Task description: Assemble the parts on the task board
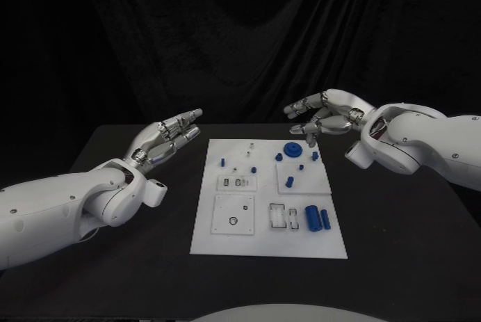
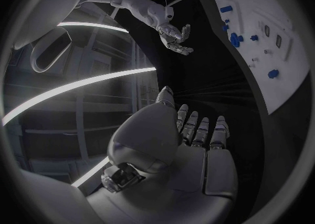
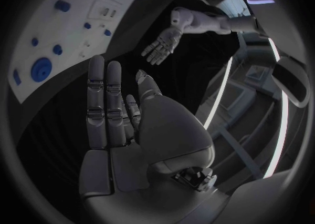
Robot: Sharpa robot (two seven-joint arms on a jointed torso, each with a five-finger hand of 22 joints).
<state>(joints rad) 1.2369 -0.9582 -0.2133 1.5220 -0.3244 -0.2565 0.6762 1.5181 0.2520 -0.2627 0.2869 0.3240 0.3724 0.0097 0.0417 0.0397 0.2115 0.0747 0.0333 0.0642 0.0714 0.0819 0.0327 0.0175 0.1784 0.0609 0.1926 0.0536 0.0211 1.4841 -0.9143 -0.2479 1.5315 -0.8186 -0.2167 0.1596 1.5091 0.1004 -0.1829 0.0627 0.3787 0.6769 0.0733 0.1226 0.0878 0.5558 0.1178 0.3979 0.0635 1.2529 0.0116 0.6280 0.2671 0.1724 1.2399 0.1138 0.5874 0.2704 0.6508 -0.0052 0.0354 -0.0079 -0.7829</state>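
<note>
You have the task board (image 1: 263,235) lying flat in the middle of the black table (image 1: 411,224), its long side running away from the robot. On it the blue parts are scattered apart from one another: a round gear-like part (image 1: 292,150) sits at the far right corner, a small peg (image 1: 315,156) just beside it, another small peg (image 1: 278,157) near the far middle, and two more (image 1: 301,168) (image 1: 290,180) on the raised square plate on the right half. Two blue cylinders (image 1: 313,217) (image 1: 324,219) lie side by side near the right edge, closer to the robot. Small dark and pale fittings and a ring mark show on the left half; you cannot tell what they are.

Your right hand (image 1: 322,117) hangs above the table just past the board's far right corner, near the gear-like part but apart from it. In the head view its fingers look loosely curved; in the right wrist view the same hand (image 3: 121,113) shows its fingers stretched out side by side, with nothing in them and the gear-like part (image 3: 41,69) well beyond the fingertips.

Your left hand (image 1: 165,140) hovers off the board's far left side, over bare table, clear of every part. Its fingers (image 2: 200,129) are straight and close together, palm open, holding nothing. The board (image 2: 289,61) lies off to that hand's side in the left wrist view, not touching it.
</note>
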